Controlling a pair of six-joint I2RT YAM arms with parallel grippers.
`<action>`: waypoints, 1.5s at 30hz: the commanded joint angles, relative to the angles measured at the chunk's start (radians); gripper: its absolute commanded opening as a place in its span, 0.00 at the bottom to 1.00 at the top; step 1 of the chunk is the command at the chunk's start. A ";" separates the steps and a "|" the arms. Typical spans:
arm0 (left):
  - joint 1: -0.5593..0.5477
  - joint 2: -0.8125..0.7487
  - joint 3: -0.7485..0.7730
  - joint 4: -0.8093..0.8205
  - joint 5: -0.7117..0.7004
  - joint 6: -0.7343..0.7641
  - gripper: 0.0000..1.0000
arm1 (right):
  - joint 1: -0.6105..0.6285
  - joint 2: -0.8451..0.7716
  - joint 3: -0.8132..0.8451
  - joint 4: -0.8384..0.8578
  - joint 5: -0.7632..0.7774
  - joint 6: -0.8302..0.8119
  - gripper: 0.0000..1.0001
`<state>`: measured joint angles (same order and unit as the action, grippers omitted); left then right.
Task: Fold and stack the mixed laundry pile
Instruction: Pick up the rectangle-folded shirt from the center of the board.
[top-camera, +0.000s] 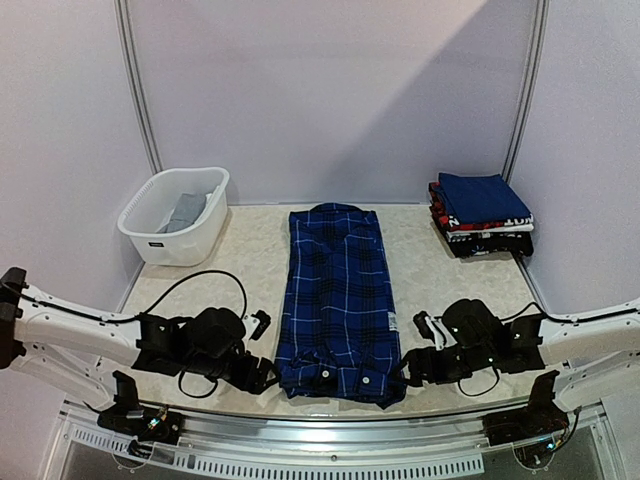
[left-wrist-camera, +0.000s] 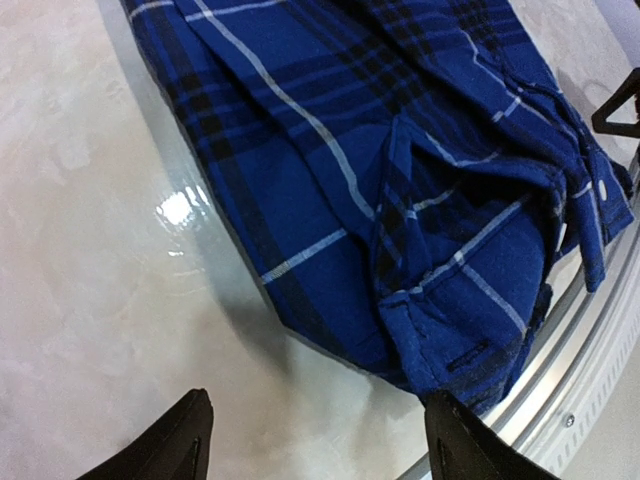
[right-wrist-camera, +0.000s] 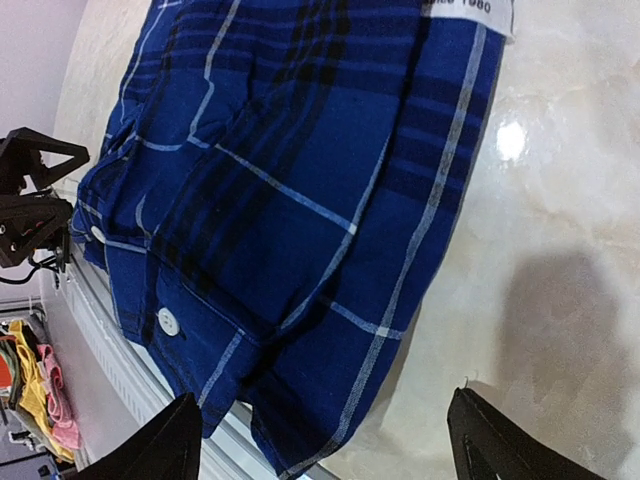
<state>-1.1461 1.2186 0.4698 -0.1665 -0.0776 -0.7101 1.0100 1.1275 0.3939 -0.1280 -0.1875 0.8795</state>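
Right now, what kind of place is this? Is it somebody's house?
Probably not: it looks like a robot test booth for folding laundry. Plain white walls surround a table, robot arms are bolted at its edge, and a plaid shirt lies flat near a basket and folded clothes.

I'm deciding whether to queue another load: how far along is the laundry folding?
Done: a stack of folded clothes sits at the far right of the table. In hand: the plaid shirt lies folded into a long narrow strip. The left gripper and right gripper flank its near end, both open and gripping nothing. Left: folding that shirt shorter, stacking it, and the grey garment in the basket.
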 joint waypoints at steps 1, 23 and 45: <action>-0.017 0.038 -0.033 0.128 0.070 -0.038 0.74 | 0.007 0.038 -0.025 0.097 -0.070 0.051 0.85; -0.017 0.033 -0.117 0.272 0.067 -0.156 0.73 | 0.007 0.173 -0.039 0.207 -0.106 0.065 0.52; -0.017 0.251 -0.125 0.522 0.117 -0.185 0.50 | 0.006 0.222 -0.030 0.223 -0.097 0.045 0.50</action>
<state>-1.1492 1.3972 0.3492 0.3130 0.0189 -0.8856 1.0100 1.3190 0.3668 0.1192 -0.3012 0.9379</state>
